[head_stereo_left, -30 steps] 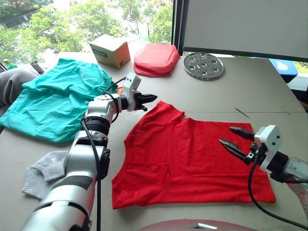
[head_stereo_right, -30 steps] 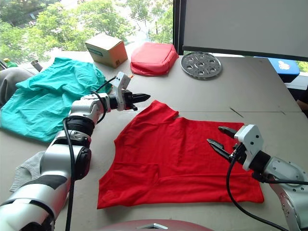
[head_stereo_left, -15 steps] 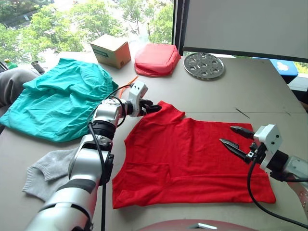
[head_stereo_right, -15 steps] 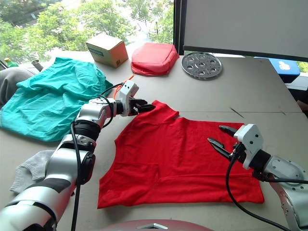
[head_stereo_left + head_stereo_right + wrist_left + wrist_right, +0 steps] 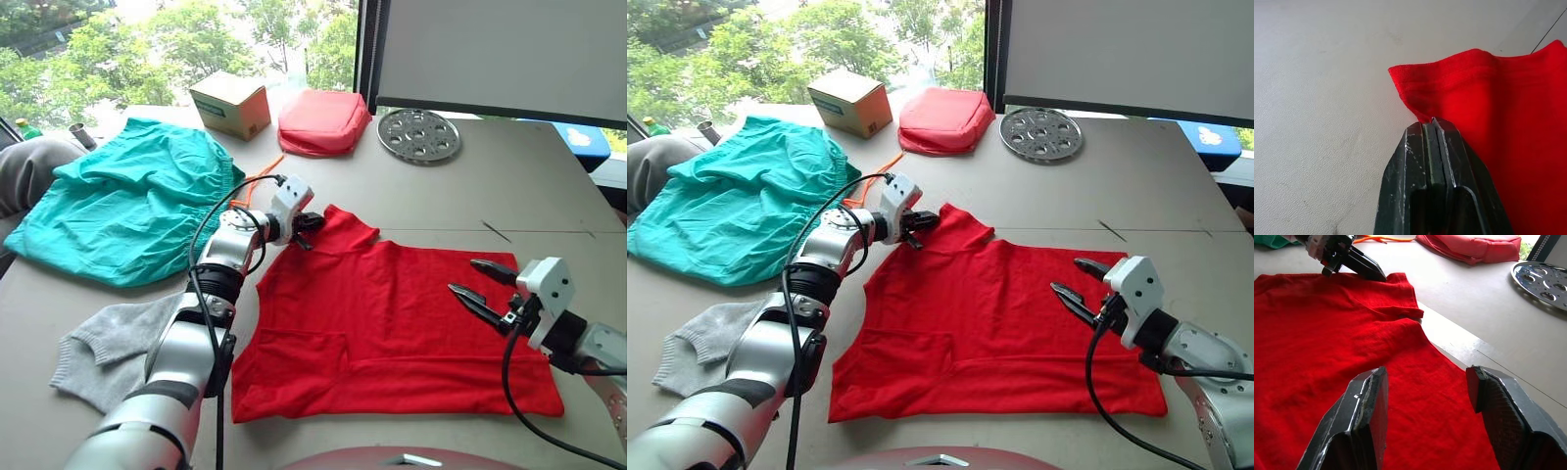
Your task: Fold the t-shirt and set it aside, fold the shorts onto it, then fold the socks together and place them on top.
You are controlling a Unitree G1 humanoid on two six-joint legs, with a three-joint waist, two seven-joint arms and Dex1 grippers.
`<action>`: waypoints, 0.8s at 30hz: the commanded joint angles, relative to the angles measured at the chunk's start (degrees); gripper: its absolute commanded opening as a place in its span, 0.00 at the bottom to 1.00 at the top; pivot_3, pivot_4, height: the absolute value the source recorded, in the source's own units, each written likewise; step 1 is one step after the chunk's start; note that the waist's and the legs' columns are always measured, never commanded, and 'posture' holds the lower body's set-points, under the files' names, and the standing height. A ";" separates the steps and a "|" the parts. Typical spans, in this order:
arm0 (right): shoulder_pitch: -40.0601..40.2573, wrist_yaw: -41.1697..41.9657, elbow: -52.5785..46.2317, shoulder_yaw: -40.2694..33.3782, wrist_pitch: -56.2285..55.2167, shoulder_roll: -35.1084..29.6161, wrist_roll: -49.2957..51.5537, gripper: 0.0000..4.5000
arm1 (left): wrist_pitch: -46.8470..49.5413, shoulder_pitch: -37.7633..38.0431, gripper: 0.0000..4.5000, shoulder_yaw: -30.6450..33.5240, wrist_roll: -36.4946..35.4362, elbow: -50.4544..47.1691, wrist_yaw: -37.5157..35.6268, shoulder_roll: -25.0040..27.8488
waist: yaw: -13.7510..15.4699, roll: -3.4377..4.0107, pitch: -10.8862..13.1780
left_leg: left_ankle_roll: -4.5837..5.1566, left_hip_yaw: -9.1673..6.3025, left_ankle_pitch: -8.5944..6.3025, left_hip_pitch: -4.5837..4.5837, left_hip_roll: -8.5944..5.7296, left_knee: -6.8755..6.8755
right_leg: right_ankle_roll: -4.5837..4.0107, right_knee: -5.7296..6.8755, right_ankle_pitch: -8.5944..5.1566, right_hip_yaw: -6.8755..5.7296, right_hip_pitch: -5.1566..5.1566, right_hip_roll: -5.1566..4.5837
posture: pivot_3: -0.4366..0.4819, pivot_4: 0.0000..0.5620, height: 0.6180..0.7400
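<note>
T-shirt: the t-shirt [image 5: 392, 323] lies on the desk [image 5: 509, 186] with its near side folded in, near the middle and toward the right.
Left gripper: the left gripper [image 5: 312, 223] is closed, pinching the far left sleeve edge of the t-shirt.
Right gripper: the right gripper [image 5: 477, 281] is held with its fingers spread apart above the right part of the t-shirt; nothing is gripped.
Shorts: the shorts [image 5: 127, 206] are heaped at the far left of the desk.
Socks: the socks [image 5: 108, 338] are laid at the near left.
</note>
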 commanded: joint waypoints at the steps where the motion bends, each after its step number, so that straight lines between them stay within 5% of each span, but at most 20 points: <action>1: 0.16 -0.70 -2.71 -0.90 -0.63 0.08 0.05 0.60 | 0.92 0.81 0.01 -0.07 -1.76 -1.97 -2.22 -1.25 | -0.09 0.00 0.00 | 0.01 0.00 0.00 0.01 0.00 0.01 | 0.00 0.00 0.00 0.00 0.02 0.00 | 0.48 0.27 0.99; 6: -0.05 -0.89 -2.62 -0.97 -0.39 -0.04 0.15 0.60 | -7.67 -0.86 0.01 1.83 -2.20 1.50 -5.30 1.90 | -0.57 0.02 0.02 | 0.02 -0.01 -0.01 0.01 0.03 0.00 | 0.01 0.00 -0.01 0.00 0.00 0.05 | 0.48 0.27 0.99; 13: -0.65 -0.60 -1.31 -1.56 -0.04 -0.73 0.21 0.60 | -33.53 -3.14 0.01 3.33 -1.54 7.88 -7.59 6.83 | -0.25 0.01 0.04 | 0.02 0.01 -0.01 -0.02 0.08 -0.02 | -0.01 -0.03 0.00 -0.01 -0.05 0.07 | 0.48 0.27 0.99; 24: -1.58 0.32 -0.43 -1.40 1.16 -1.68 0.63 0.60 | -67.63 9.31 0.01 -0.01 -4.86 -1.43 -23.07 10.92 | -0.59 0.09 0.04 | 0.03 0.16 -0.02 0.04 0.14 -0.02 | -0.03 -0.03 0.01 -0.01 -0.05 -0.01 | 0.48 0.27 0.99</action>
